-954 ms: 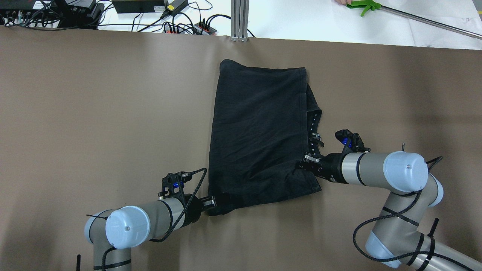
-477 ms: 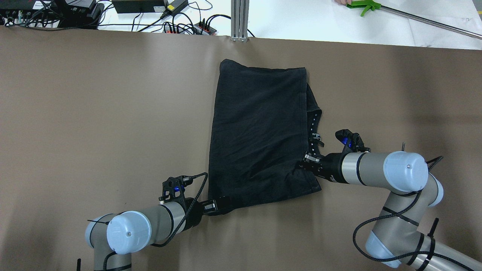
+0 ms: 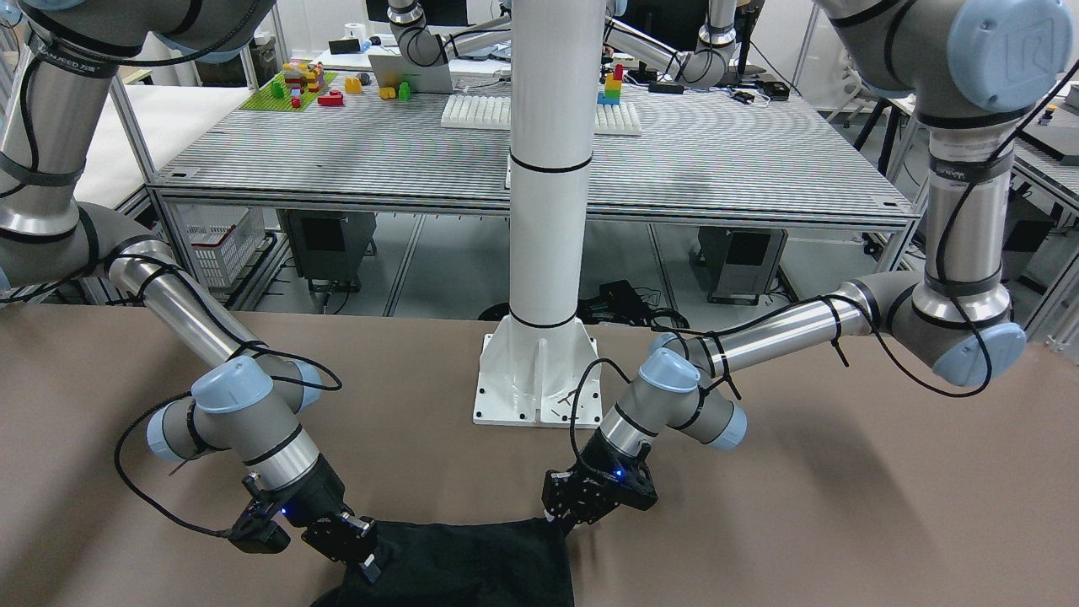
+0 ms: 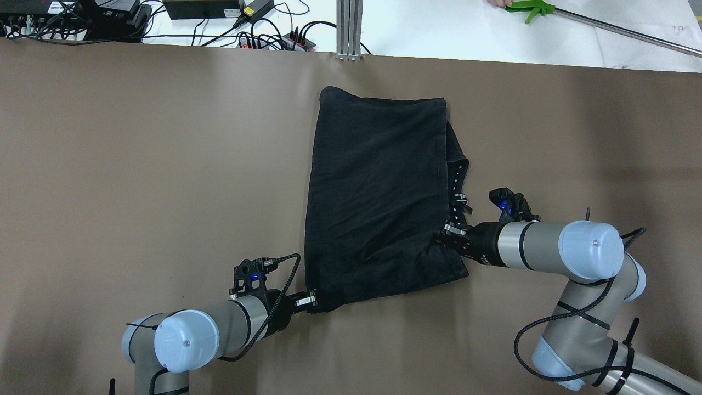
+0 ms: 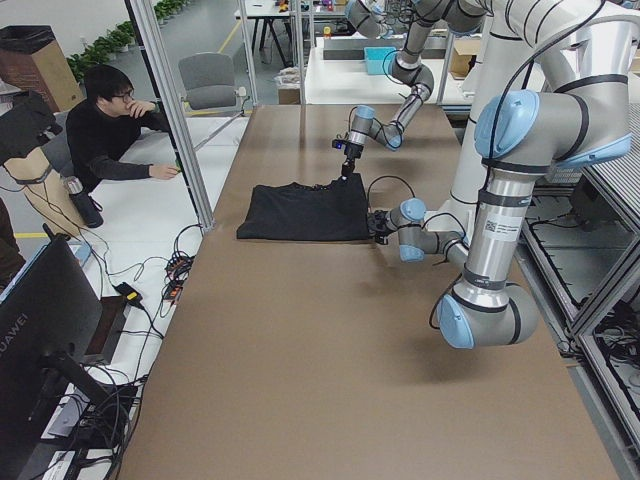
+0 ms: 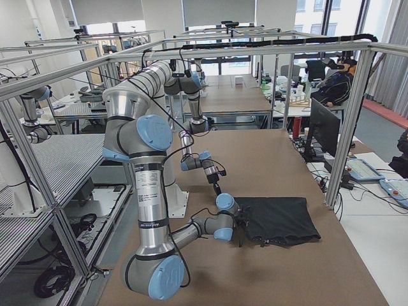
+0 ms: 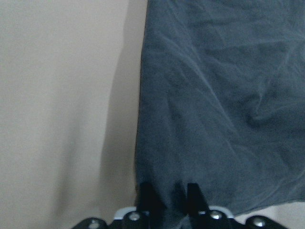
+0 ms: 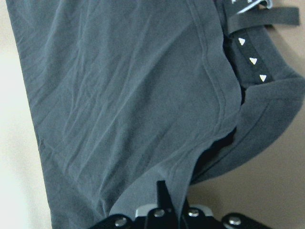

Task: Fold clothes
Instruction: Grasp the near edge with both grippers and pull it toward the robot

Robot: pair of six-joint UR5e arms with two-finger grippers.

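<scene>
The black garment [image 4: 378,197] lies flat on the brown table, with a stitched hem band along its right side and a strap with white triangles sticking out beneath it. My left gripper [image 4: 313,300] is closing on the garment's near left corner. In the left wrist view the cloth [image 7: 214,105] runs between the fingers [image 7: 145,198]. My right gripper [image 4: 442,238] is shut on the hem at the near right edge. In the right wrist view the hem [image 8: 209,71] is lifted off the lower layer. Both grippers are at the cloth low on the table in the front-facing view [image 3: 472,556].
The white pillar's base plate [image 3: 535,379] stands behind the garment on my side. An aluminium post [image 4: 349,27], power strips and cables [image 4: 263,38] line the far edge. A green-handled rod [image 4: 529,8] lies at the far right. A seated person [image 5: 110,130] is beyond the table.
My left arm has shifted slightly down, with its gripper now closing on the garment's near left corner. The right arm and the rest of the garment have not moved.
</scene>
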